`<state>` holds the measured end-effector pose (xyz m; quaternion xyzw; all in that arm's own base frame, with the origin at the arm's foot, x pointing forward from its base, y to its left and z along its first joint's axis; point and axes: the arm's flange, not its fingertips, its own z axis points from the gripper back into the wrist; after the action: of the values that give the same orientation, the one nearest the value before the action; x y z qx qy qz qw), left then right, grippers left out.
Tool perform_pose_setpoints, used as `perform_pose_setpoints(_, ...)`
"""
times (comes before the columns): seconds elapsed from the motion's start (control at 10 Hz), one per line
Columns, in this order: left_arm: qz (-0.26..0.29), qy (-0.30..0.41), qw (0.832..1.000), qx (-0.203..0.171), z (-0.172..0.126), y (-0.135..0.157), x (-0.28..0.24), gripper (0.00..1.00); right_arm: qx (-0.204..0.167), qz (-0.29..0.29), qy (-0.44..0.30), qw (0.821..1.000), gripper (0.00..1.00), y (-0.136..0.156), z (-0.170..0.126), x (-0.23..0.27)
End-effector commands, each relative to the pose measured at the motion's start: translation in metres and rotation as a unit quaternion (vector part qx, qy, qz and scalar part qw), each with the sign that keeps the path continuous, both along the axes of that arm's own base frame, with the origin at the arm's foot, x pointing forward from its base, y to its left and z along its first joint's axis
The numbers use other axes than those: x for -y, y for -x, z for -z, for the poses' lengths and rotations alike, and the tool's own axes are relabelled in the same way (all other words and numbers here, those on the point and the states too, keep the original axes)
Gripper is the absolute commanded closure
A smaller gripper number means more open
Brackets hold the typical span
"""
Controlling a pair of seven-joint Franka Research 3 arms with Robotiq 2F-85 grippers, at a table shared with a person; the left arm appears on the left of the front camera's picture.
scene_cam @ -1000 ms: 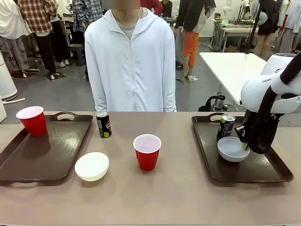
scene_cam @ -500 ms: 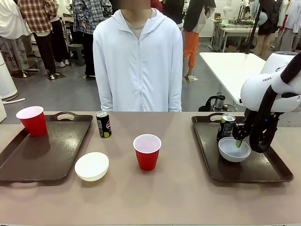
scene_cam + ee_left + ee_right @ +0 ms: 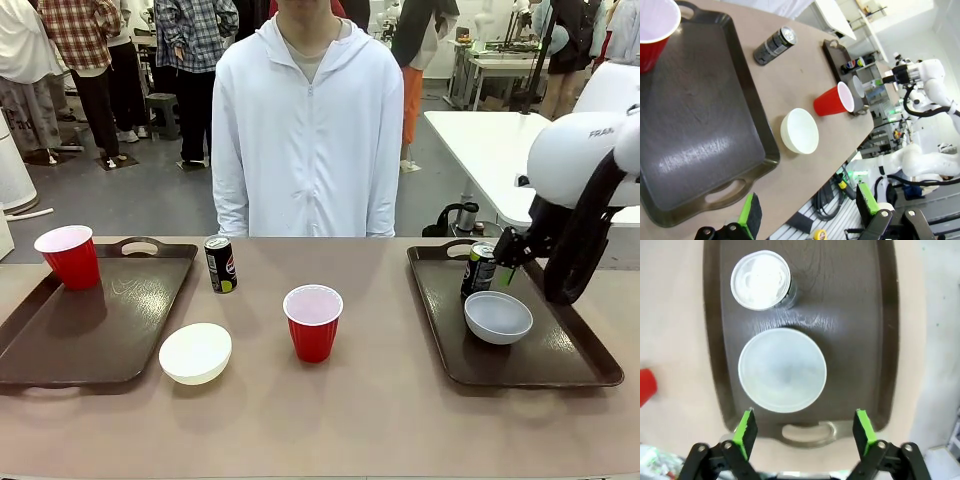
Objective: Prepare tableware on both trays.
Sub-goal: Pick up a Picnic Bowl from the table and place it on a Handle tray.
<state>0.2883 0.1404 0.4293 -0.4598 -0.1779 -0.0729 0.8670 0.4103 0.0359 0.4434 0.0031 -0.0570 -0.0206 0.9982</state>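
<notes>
A shallow round whitish bowl [image 3: 498, 316] sits beside a small black soda can [image 3: 480, 268] on the right-hand dark brown rectangular plastic tray [image 3: 560, 365], the right gripper [image 3: 805, 426] spread empty above it, the left gripper [image 3: 808, 207] also spread empty.

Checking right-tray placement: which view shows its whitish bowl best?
The right wrist view: it looks straight down on the bowl, whole rim visible, beside the soda can. The front view shows it obliquely; the left wrist view shows it tiny, partly behind a red cup.

Bright, even light; soft shadows; sheen on left tray [image 3: 705, 155]; wrist views warped
</notes>
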Motion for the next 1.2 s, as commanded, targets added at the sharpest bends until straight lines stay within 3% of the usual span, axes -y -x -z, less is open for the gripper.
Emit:
perform_pose_setpoints(0.0, 0.006, 0.002, 1.000, 0.004, -0.0001, 0.0009, -0.0006, 0.00, -0.007, 0.017, -0.004, 1.000, 0.01, 0.0065, -0.0093, -0.0068)
perform_pose_setpoints(1.1, 0.006, 0.002, 1.000, 0.004, -0.0001, 0.0009, -0.0006, 0.00, -0.006, 0.003, 0.001, 1.000, 0.01, 0.0022, -0.0010, -0.0006)
